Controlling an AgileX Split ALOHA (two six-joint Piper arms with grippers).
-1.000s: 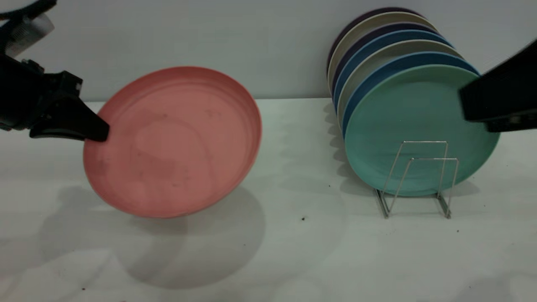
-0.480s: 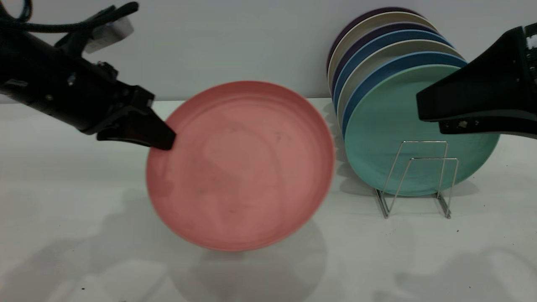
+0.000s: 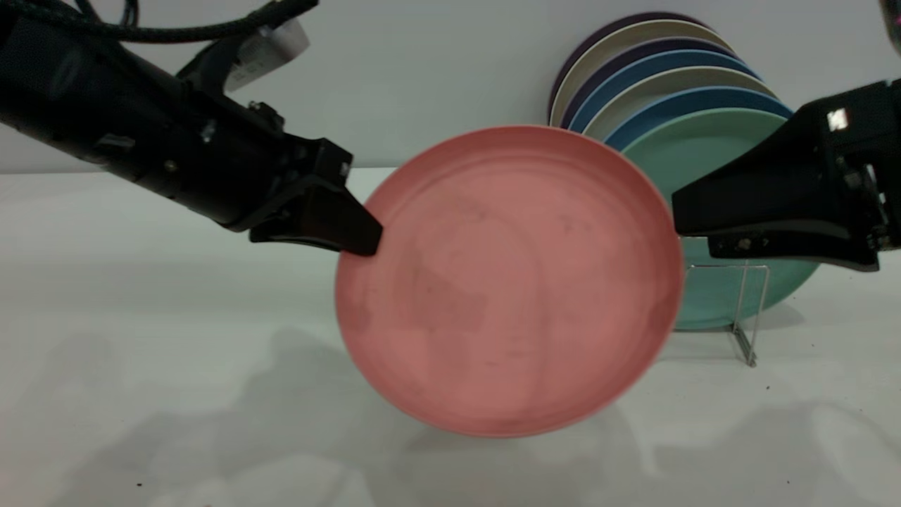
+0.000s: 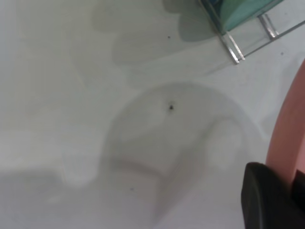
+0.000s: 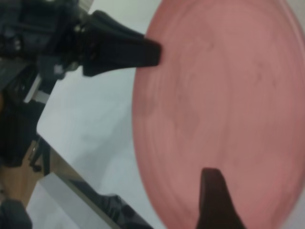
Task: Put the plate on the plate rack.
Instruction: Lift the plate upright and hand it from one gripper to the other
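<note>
The salmon-pink plate [image 3: 507, 282] hangs tilted above the table, its face toward the exterior camera. My left gripper [image 3: 362, 243] is shut on its left rim; the left wrist view shows the rim [image 4: 288, 133] clamped in the black fingers [image 4: 267, 195]. My right gripper [image 3: 679, 222] is open at the plate's right rim. One of its fingers [image 5: 214, 195] lies over the plate's face [image 5: 228, 95]; the other shows just right of the rim. The wire plate rack [image 3: 750, 310] stands behind the plate at the right, its front loops mostly covered.
A mint-green plate [image 3: 704, 148] stands at the front of the rack, with several blue, cream and dark plates [image 3: 633, 56] behind it. The rack's base rails [image 4: 248, 40] show in the left wrist view. The left gripper [image 5: 143, 50] shows in the right wrist view.
My left arm has carried the pink plate right, from the table's left to in front of the rack. My right gripper has come in leftward to the plate's right rim.
</note>
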